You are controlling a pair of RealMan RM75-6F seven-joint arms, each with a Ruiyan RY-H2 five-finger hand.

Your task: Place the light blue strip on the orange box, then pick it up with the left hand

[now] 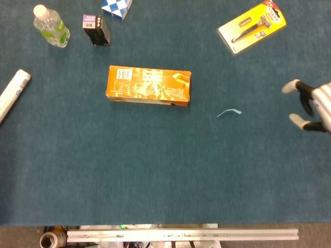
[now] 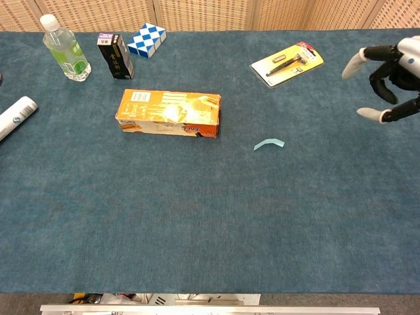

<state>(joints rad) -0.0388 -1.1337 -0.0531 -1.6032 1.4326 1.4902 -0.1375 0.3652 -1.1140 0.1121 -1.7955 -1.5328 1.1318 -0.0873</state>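
A small curled light blue strip [image 1: 229, 112] [image 2: 269, 144] lies on the blue cloth, right of centre. To its left, the orange box [image 1: 149, 85] [image 2: 168, 113] lies flat. My right hand [image 1: 310, 106] [image 2: 388, 82] reaches in from the right edge with its fingers spread and nothing in them, well to the right of the strip and apart from it. Neither view shows my left hand.
A yellow razor pack [image 1: 252, 26] [image 2: 287, 63] lies at the back right. At the back left stand a water bottle [image 1: 50, 25] [image 2: 65, 49], a black carton [image 1: 96, 29] [image 2: 115, 56] and a blue-white cube puzzle [image 2: 146, 40]. A white tube [image 1: 12, 93] [image 2: 16, 116] lies at the left edge.
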